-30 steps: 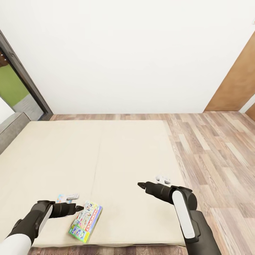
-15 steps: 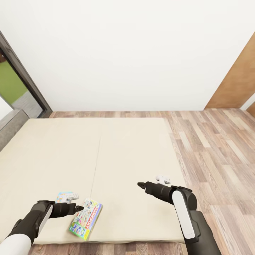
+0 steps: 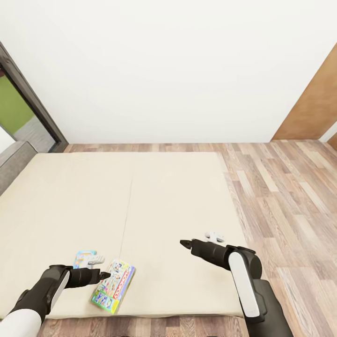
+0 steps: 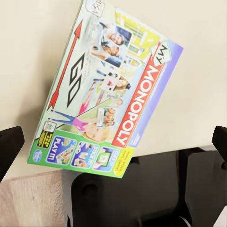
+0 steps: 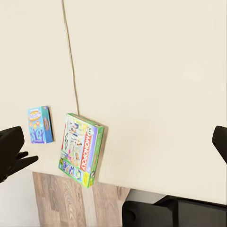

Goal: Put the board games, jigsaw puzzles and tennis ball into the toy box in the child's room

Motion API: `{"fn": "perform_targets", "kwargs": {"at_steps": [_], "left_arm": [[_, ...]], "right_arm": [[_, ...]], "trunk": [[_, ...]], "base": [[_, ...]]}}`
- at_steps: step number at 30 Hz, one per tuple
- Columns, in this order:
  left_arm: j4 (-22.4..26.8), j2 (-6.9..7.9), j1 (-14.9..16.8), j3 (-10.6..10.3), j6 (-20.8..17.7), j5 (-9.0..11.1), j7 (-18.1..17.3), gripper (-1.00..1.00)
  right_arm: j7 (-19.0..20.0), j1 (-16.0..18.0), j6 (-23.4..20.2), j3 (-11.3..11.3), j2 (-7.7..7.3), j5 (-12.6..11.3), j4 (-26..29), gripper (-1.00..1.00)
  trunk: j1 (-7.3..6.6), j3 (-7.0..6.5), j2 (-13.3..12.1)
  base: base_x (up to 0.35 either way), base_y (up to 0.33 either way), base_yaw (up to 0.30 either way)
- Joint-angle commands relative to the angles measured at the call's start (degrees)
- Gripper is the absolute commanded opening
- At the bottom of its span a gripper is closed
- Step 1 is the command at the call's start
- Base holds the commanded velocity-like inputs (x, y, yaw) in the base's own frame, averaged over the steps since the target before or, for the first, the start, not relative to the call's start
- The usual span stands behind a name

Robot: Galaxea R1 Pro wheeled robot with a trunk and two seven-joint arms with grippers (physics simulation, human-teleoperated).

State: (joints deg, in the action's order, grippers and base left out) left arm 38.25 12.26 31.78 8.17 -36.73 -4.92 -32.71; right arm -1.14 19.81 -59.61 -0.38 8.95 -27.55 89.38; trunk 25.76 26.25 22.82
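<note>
A Monopoly board game (image 3: 113, 286), a flat white box with green edge and red logo, lies on the bed (image 3: 140, 201) close to its near edge. In the wrist views one corner of this box (image 4: 109, 90) (image 5: 80, 149) reaches past the mattress edge. Beside it lies a small blue board game (image 3: 84, 257) (image 5: 40, 124). My left gripper (image 3: 105, 275) (image 4: 115, 141) hovers at the Monopoly box's left side, open, with nothing between its fingertips (image 4: 9, 142). Over the mattress to the right, my right gripper (image 3: 186, 243) (image 5: 115, 142) is open and holds nothing.
Wood plank floor (image 3: 290, 196) runs along the bed's right side and past its near edge. A white wall (image 3: 168, 70) stands behind the bed. There is a dark-framed window (image 3: 28, 103) at the left and a brown door (image 3: 313, 107) at the right.
The whole picture has shifted upward, so the camera has moved and more floor shows below the bed's near edge. More of the blue box shows. Both arms hold their poses.
</note>
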Motion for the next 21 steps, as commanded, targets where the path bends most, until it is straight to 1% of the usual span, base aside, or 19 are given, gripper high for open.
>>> {"fn": "perform_targets", "kwargs": {"at_steps": [1,2,3,7,8,12,13,15,16,21], "left_arm": [[0.1,-0.04,0.0,0.3,-0.3,-0.5,-0.5,1.0],[0.1,-0.04,0.0,0.3,-0.3,-0.5,-0.5,1.0],[0.1,-0.04,0.0,0.3,-0.3,-0.5,-0.5,1.0],[0.1,-0.04,0.0,0.3,-0.3,-0.5,-0.5,1.0],[0.1,-0.04,0.0,0.3,-0.3,-0.5,-0.5,1.0],[0.1,-0.04,0.0,0.3,-0.3,-0.5,-0.5,1.0],[0.1,-0.04,0.0,0.3,-0.3,-0.5,-0.5,1.0],[0.1,-0.04,0.0,0.3,-0.3,-0.4,-0.5,1.0],[0.1,-0.04,0.0,0.3,-0.3,-0.4,-0.5,1.0],[0.1,-0.04,0.0,0.3,-0.3,-0.4,-0.5,1.0]], "right_arm": [[0.6,0.0,-0.3,0.0,0.02,-0.4,0.1,1.0],[1.4,0.0,-0.3,0.0,0.0,-0.7,0.2,1.0],[3.3,-0.1,-0.3,0.0,-0.06,-1.3,0.2,1.0],[8.2,-0.3,-0.3,0.0,-0.16,-2.3,0.3,1.0],[11.0,-0.3,-0.3,0.0,-0.19,-2.6,0.3,1.0],[16.5,-0.4,-0.2,0.0,-0.23,-2.8,0.3,1.0],[18.9,-0.4,-0.2,-0.1,-0.24,-2.9,0.3,1.0],[21.0,-0.4,-0.2,-0.2,-0.24,-3.0,0.3,1.0],[22.7,-0.4,-0.2,-0.1,-0.25,-3.0,0.3,1.0],[25.7,-0.4,-0.2,0.1,-0.03,-3.0,0.4,1.0]], "trunk": [[0.03,0.18,0.1],[0.03,0.28,0.1],[0.03,0.37,0.1],[0.03,0.75,0.1],[0.03,0.84,0.1],[0.03,1.22,0.1],[0.03,1.31,0.1],[0.03,1.5,0.1],[0.03,1.6,0.1],[0.03,2.07,0.1]], "base": [[0.0,0.0,0.0],[0.0,0.0,0.0],[0.0,0.0,0.0],[0.0,0.0,0.0],[0.0,0.0,0.0],[0.0,0.0,0.0],[0.0,0.0,0.0],[0.0,0.0,0.0],[0.0,0.0,0.0],[0.0,0.0,0.0]]}}
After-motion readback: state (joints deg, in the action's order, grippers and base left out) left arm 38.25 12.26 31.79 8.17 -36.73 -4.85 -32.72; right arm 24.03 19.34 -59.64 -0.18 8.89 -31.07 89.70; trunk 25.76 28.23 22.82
